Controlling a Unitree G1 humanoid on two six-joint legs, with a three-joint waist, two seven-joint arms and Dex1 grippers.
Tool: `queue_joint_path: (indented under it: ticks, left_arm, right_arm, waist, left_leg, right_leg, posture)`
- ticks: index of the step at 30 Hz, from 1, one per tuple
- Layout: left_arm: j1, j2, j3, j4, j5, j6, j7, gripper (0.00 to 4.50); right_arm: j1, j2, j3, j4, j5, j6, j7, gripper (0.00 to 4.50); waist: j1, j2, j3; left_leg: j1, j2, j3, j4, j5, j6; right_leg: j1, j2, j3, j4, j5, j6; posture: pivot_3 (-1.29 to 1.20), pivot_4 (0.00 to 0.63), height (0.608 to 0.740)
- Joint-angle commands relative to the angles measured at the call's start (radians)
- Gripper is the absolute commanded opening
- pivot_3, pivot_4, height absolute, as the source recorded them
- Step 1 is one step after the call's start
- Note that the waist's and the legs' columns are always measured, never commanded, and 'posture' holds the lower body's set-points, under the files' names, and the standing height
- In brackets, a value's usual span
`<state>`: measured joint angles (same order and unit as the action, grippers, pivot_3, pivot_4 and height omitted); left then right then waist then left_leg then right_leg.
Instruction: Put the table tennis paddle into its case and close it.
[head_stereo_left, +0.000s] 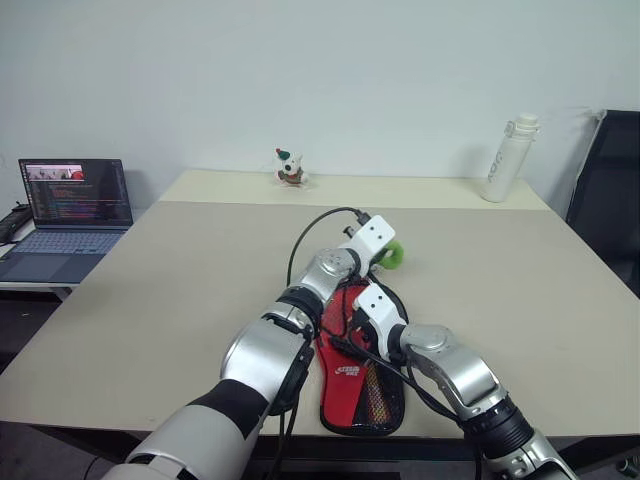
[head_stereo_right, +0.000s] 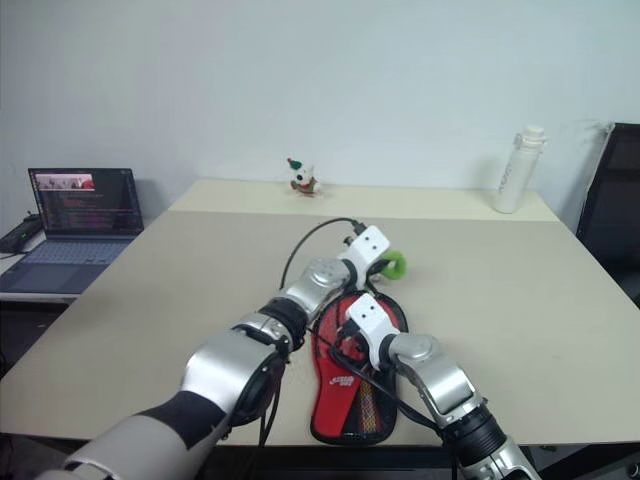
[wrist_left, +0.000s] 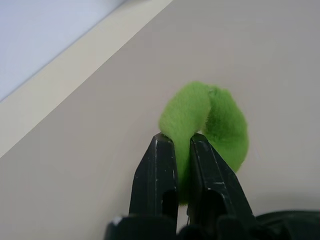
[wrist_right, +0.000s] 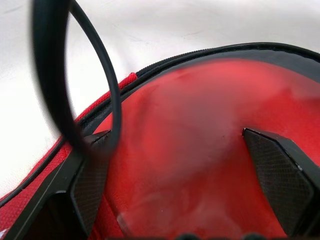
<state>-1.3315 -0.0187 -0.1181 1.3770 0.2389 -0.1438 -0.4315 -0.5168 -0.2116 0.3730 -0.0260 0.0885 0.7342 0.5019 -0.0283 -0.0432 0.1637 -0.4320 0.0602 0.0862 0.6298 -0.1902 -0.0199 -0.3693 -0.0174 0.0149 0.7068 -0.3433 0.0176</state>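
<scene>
A wide beige counter (head_stereo_left: 150, 300) carried everything but the laptop. At its near edge lay the case (head_stereo_left: 362, 385), red side up with its mesh pocket, partly hidden by both arms. The right claw (wrist_right: 175, 175) hung wide open just over red surface inside a zipper rim; whether that was the paddle could not be told. A black cable (wrist_right: 100, 85) crossed in front of it. The left claw (wrist_left: 182, 155) was clamped onto the small green ring (head_stereo_left: 393, 254). Farther off stood a laptop (head_stereo_left: 70, 215), a white bottle (head_stereo_left: 508, 158) and a little toy figure (head_stereo_left: 289, 168)
</scene>
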Motion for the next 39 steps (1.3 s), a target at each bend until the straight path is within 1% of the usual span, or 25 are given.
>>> queue_joint_path:
  ticks: [1,5,9,11,12,16,17,22,27,30,35,37,39]
  left_arm:
    - [-0.065,-0.031,0.026,-0.045,-0.027,-0.058,-0.033,0.01]
    - [-0.067,-0.044,0.037,-0.047,-0.033,-0.060,-0.064,0.01]
    - [-0.059,-0.052,0.065,-0.052,-0.063,-0.043,-0.151,0.01]
    - [-0.057,-0.048,0.077,-0.053,-0.071,-0.038,-0.164,0.74]
    - [-0.056,-0.044,0.077,-0.053,-0.072,-0.037,-0.168,0.95]
    - [-0.060,-0.029,0.098,-0.050,-0.085,-0.003,-0.152,2.40]
    - [-0.059,-0.024,0.101,-0.051,-0.087,-0.002,-0.157,2.68]
    - [-0.045,0.022,0.119,-0.061,-0.106,-0.013,-0.183,2.68]
    - [-0.023,0.109,0.170,-0.087,-0.152,-0.020,-0.184,2.68]
    - [0.007,0.170,0.206,-0.117,-0.195,-0.014,-0.232,2.68]
    - [0.099,0.282,0.306,-0.165,-0.324,0.084,-0.380,2.68]
    - [0.146,0.315,0.321,-0.218,-0.366,0.125,-0.462,2.68]
    - [0.203,0.343,0.316,-0.293,-0.389,0.163,-0.529,2.68]
  right_arm:
    - [0.069,-0.012,0.074,0.116,-0.026,0.099,0.018,4.50]
    - [0.064,-0.013,0.070,0.125,-0.027,0.092,0.020,4.50]
    - [0.055,-0.010,0.065,0.137,-0.029,0.086,0.019,4.50]
    - [0.052,-0.010,0.063,0.141,-0.030,0.083,0.019,4.50]
    - [0.049,-0.008,0.063,0.145,-0.031,0.082,0.019,4.50]
    - [0.037,-0.001,0.059,0.155,-0.032,0.080,0.020,4.50]
    - [0.034,0.000,0.058,0.155,-0.032,0.080,0.022,4.50]
    - [0.013,0.002,0.046,0.171,-0.033,0.074,0.029,4.50]
    - [0.003,-0.006,0.023,0.120,-0.015,0.095,0.041,4.50]
    - [0.014,-0.017,-0.021,0.019,0.032,0.157,0.058,4.50]
    - [0.056,-0.036,-0.110,-0.166,0.121,0.273,0.067,4.50]
    - [0.079,-0.046,-0.148,-0.259,0.188,0.336,0.093,4.50]
    - [0.103,-0.084,-0.173,-0.350,0.249,0.376,0.133,4.50]
  waist:
    - [0.000,0.000,0.000]
    - [0.000,0.000,0.000]
    - [0.000,0.000,0.000]
    - [0.000,0.001,0.000]
    - [-0.001,0.001,0.000]
    - [-0.003,0.001,-0.001]
    - [-0.004,0.002,-0.002]
    - [-0.006,0.003,-0.002]
    - [-0.007,0.004,-0.002]
    - [-0.004,0.003,-0.002]
    - [-0.004,0.003,-0.002]
    - [-0.004,0.003,-0.001]
    - [-0.002,0.003,0.000]
  left_leg:
    - [0.000,0.000,0.000,0.000,0.000,0.000]
    - [0.000,0.000,0.000,0.000,0.000,0.000]
    - [0.000,0.000,0.000,0.000,0.000,0.000]
    - [0.000,0.000,0.000,0.000,0.000,0.000]
    - [0.000,0.000,0.000,0.000,0.000,0.000]
    - [0.001,0.000,0.000,0.000,0.000,0.001]
    - [0.001,0.000,0.000,0.000,-0.001,0.001]
    - [0.001,0.001,0.000,0.000,0.000,0.001]
    - [0.002,0.001,0.000,0.000,-0.001,0.001]
    - [0.002,0.001,0.000,0.000,0.000,0.001]
    - [0.000,0.001,0.000,-0.001,0.001,-0.002]
    - [-0.001,0.001,0.000,-0.001,0.001,-0.002]
    - [-0.002,0.002,0.000,-0.001,0.001,-0.002]
  right_leg:
    - [0.000,0.000,0.000,0.000,0.000,0.000]
    - [0.000,0.000,0.000,0.000,0.000,0.000]
    - [0.000,0.000,0.000,0.000,0.000,0.000]
    - [0.000,0.000,-0.001,0.000,0.000,0.000]
    - [0.000,0.000,-0.001,0.000,0.000,0.000]
    - [0.001,0.000,0.000,0.000,0.000,0.000]
    - [0.001,0.000,0.000,0.000,0.000,0.000]
    - [0.001,0.001,0.000,0.000,0.000,0.000]
    - [0.000,0.001,0.000,0.002,0.000,0.000]
    - [0.000,0.001,0.000,0.003,0.000,0.000]
    - [-0.001,0.001,0.000,0.000,0.000,0.000]
    - [-0.002,0.001,0.000,-0.001,0.000,0.000]
    - [-0.002,0.001,0.000,-0.001,0.000,0.000]
  posture:
    - [0.00,0.150,0.740]
    - [0.00,0.150,0.740]
    - [0.00,0.150,0.740]
    - [0.00,0.150,0.740]
    - [0.00,0.150,0.740]
    - [0.00,0.150,0.740]
    - [0.00,0.150,0.740]
    - [0.00,0.150,0.740]
    - [0.00,0.150,0.740]
    - [0.00,0.150,0.740]
    - [0.00,0.150,0.740]
    - [0.00,0.150,0.740]
    - [0.00,0.150,0.740]
